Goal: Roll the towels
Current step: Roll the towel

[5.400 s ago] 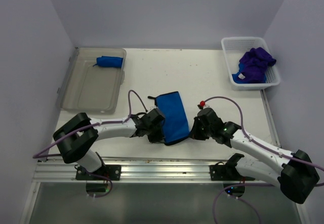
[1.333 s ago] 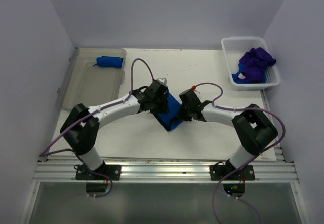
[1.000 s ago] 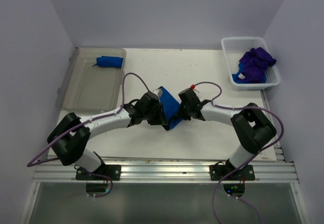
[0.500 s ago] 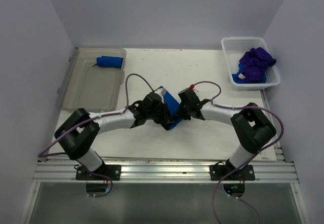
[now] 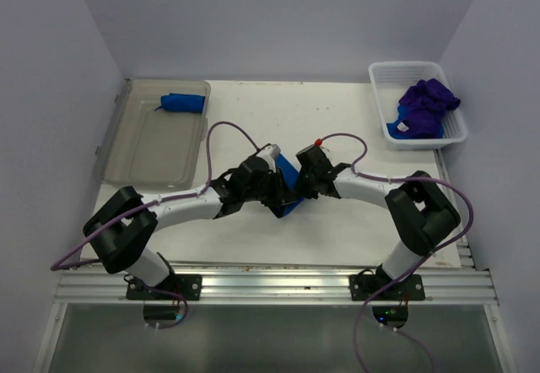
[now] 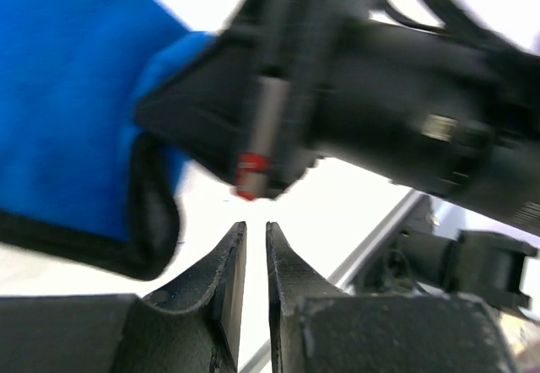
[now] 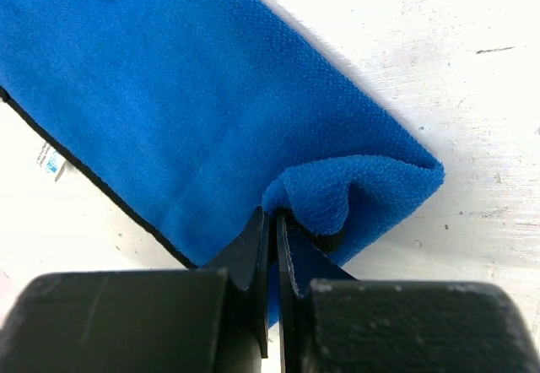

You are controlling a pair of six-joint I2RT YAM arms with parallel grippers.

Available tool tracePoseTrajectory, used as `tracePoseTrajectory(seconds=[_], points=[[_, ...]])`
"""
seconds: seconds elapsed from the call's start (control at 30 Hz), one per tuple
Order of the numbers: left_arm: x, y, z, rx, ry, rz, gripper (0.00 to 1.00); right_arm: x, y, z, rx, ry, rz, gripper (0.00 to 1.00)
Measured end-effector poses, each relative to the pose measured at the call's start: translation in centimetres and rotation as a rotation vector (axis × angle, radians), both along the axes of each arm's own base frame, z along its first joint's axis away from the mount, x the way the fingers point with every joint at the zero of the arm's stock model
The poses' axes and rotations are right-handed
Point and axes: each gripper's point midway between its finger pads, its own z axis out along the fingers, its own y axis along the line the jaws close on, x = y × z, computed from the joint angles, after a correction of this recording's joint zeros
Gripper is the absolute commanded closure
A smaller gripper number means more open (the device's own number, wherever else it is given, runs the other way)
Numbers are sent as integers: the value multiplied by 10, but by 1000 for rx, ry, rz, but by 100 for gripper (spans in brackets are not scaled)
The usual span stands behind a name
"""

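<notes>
I worked at the blue towel (image 7: 169, 78), which sat about the middle of the table (image 5: 337, 111), and I place everything else from it. My right gripper (image 7: 272, 214) was at the towel's right-hand corner. Its fingers were pressed together on a bunched fold of the cloth, which puckered up just past the tips. From there the rest of the towel spread away from the jaws, up and to the left in the right wrist view. Its dark edging ran along the lower left side, with a small white label (image 7: 51, 162) just outside that edge.

My left gripper (image 6: 251, 225) was at the same end of the towel, close to its dark-edged border but not touching it. The fingers stood a narrow slit apart with only bare table showing between them. In the left wrist view the towel lay up and to the left of those tips, and the dark, blurred body of my right gripper reached in over its corner.

Well beyond the towel to its far left, a rolled blue towel (image 5: 183, 103) lay in a clear bin (image 5: 139, 158). To its far right, purple towels (image 5: 426, 103) were heaped in a white basket (image 5: 396, 67).
</notes>
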Motion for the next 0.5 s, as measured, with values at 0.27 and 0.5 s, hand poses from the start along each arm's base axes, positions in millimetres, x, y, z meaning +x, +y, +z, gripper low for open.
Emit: tracePoseTrajectory(seconds=[0.27, 0.5], points=[[-7, -16, -9, -4, -5, -60, 84, 0, 0, 0, -2, 1, 2, 100], [12, 6, -40, 71, 30, -13, 84, -2, -1, 4, -2, -1, 11, 90]])
